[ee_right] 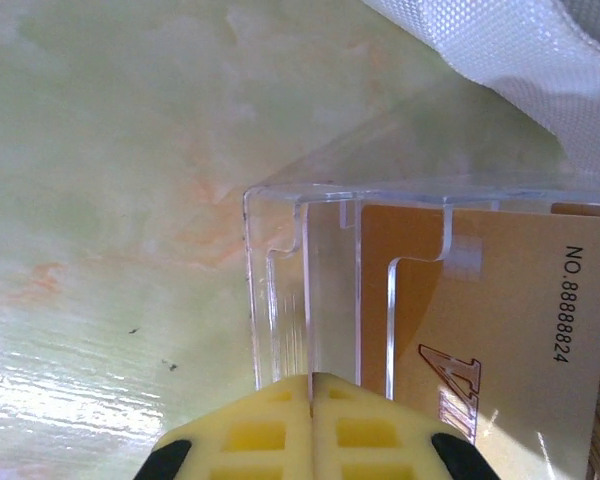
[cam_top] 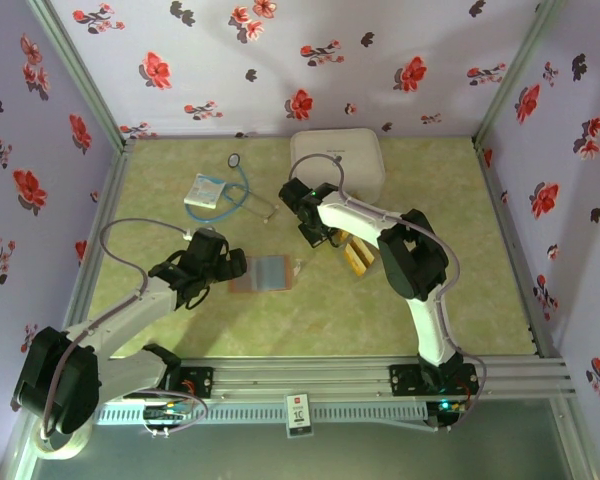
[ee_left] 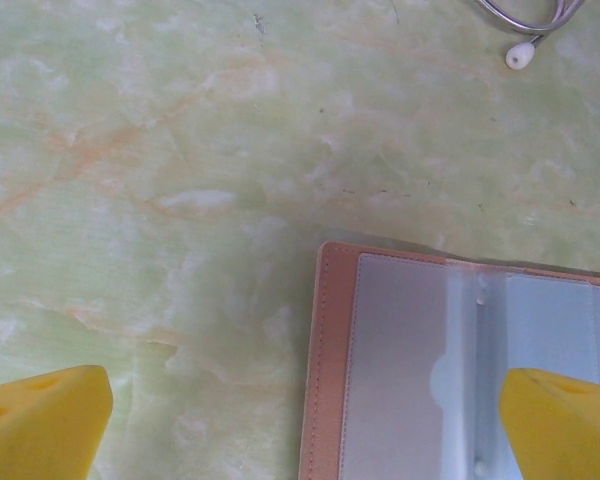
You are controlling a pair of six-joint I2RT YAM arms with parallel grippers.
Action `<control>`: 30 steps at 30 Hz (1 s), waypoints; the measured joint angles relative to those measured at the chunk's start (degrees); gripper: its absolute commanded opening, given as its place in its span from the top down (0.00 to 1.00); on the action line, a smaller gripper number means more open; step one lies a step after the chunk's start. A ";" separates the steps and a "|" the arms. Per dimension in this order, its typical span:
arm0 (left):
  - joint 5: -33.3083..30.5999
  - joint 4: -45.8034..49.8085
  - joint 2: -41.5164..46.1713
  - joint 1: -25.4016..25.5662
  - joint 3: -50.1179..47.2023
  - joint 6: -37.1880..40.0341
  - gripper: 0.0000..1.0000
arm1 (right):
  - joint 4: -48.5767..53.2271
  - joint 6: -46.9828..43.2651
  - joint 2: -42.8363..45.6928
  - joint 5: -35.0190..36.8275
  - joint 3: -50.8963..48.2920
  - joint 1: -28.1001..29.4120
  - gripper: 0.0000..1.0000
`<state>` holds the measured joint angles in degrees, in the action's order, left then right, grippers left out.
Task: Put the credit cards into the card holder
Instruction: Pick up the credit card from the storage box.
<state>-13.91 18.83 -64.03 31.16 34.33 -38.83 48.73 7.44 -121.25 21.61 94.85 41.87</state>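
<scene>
Count, overhead camera:
- One reddish-brown square leather-like card holder (cam_top: pixel 265 272), lying open and flat mid-way across the green marbled table (cam_top: pixel 430 300).
- One large white rounded case (cam_top: pixel 337 160) at the far edge.
- One white-blue packet (cam_top: pixel 205 192), far left.
- Golden-yellow flat credit cards (cam_top: pixel 358 257) in a cluster to the right of the card holder, apart from it.

On my right wrist feed I count two cards for certain. One (ee_right: pixel 500 300) is printed NO.88888824 and a second sits at the frame's right edge. I cannot tell the total. They show through one clear plastic slotted stand (ee_right: pixel 280 290).

Right claw (ee_right: pixel 312 400): yellow pads pressed together with no gap. A clear wall of the stand runs straight into the seam between them. I cannot tell whether it is pinched.

Left claw (ee_left: pixel 305 420): spread to full width, gripping nothing. One yellow fingertip (ee_left: pixel 565 420) hangs over a greyish inner pocket of the card holder (ee_left: pixel 400 380), the other over bare table. I cannot tell whether either touches. I count two pockets showing, side by side.
</scene>
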 measured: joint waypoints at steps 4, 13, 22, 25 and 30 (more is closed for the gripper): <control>0.00 0.00 0.00 -0.02 0.00 0.00 0.00 | 0.07 -0.42 0.00 -0.42 0.13 -0.02 1.00; 0.68 0.07 0.00 -0.04 0.00 0.20 0.00 | 0.72 -1.51 1.84 -2.21 0.33 -0.26 1.00; 1.01 1.07 -0.96 -0.04 0.90 0.24 0.00 | 0.94 -1.44 8.79 -5.35 0.37 -0.26 1.00; 1.07 1.88 -1.46 -0.04 1.92 0.39 0.00 | 0.37 -0.83 11.32 -7.34 0.33 -0.26 1.00; 1.05 2.86 -2.47 -0.07 3.26 0.46 0.00 | -3.04 1.90 16.65 -12.74 -1.86 -0.26 1.00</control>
<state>-12.86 21.69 -66.50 31.09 37.58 -38.37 45.69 9.34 -104.60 8.86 92.99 41.60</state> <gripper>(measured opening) 0.997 0.040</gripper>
